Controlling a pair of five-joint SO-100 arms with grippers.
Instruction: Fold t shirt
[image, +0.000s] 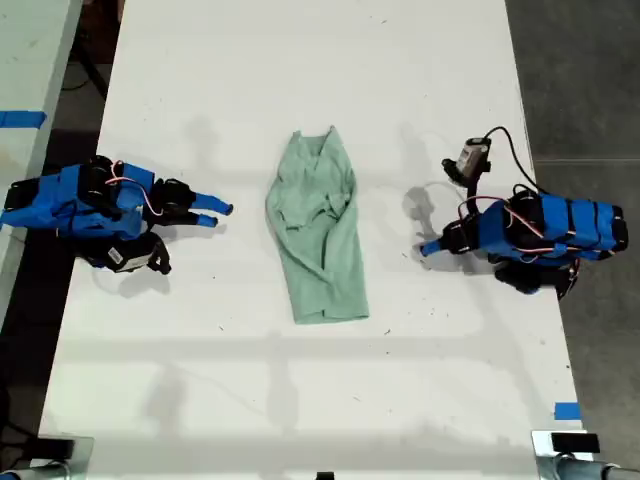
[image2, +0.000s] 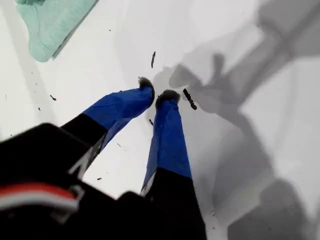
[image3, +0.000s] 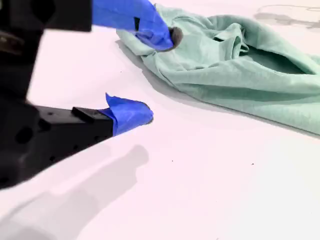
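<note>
White desk (image: 150, 400) is filling every view. My first gripper (image2: 157, 96) is resting nearly closed and empty; my second gripper (image3: 160, 75) is gaping open beside the cloth, also empty. Mid-desk, the t shirt (image: 320, 235) is lying as a narrow rumpled strip; folding looks partly done.

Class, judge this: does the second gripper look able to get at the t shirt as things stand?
Probably yes. My second gripper is open and points at the t shirt. Only bare table lies between its tips and the cloth's near edge, so nothing seems to block it.
</note>
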